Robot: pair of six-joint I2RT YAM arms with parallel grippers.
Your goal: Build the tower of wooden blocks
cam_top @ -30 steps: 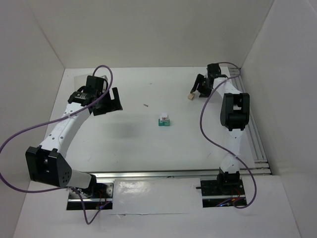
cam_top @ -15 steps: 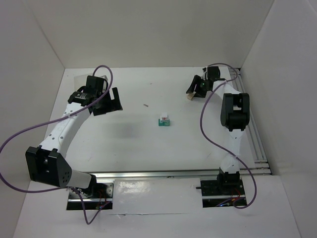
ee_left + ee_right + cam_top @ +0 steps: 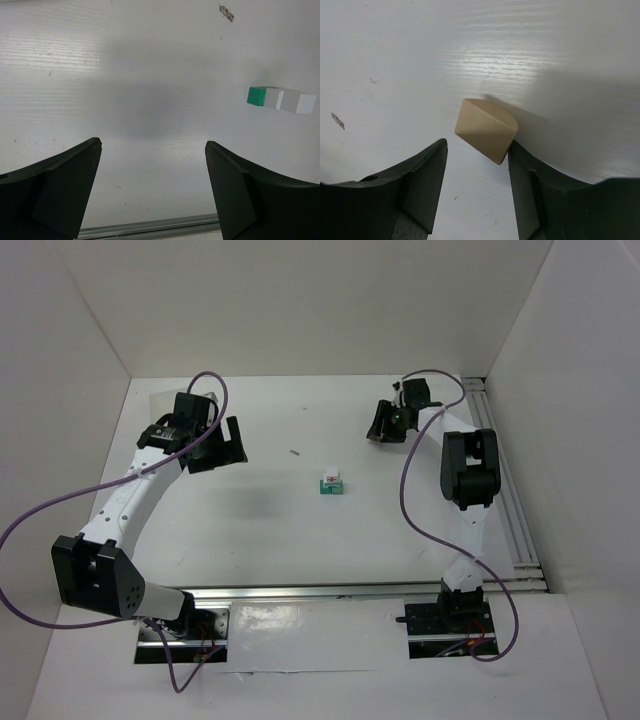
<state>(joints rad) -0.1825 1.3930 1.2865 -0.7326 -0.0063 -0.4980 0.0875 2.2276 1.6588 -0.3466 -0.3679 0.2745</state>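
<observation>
On the white surface, toward its far right corner, the right arm reaches out over the last loose piece. The left arm hangs at the far left.

Left claw: jaws spread wide, nothing between them, bare surface below.

Right claw: jaws apart and set either side of the tan block, not clamped on it.

Partial tower: two white cubes sit one above the other on the teal-green cube near the middle of the surface, well apart from the tan block. From above, the right claw hides most of that block; only the right wrist view shows it clearly.

Step in hand, as judged: take hold of the tan block so it can go on top of the upper white cube.

Notes for a clean grasp:
- The block lies skewed to the jaws, with a ridge turned toward the camera (its exact shape cannot be told from this angle).
- The finger on the right of the wrist view looks to be touching the block's edge or just beside it. The other finger stands clear of it.
- Closing from here would likely shove or twist the block first. The claw should be centred, and rotated if the wrist allows, so both pads meet opposite sides together.
- The claw should close gently, then lift straight up.
- The carry to the stack should be slow, since the three cubes look easy to knock over.
</observation>
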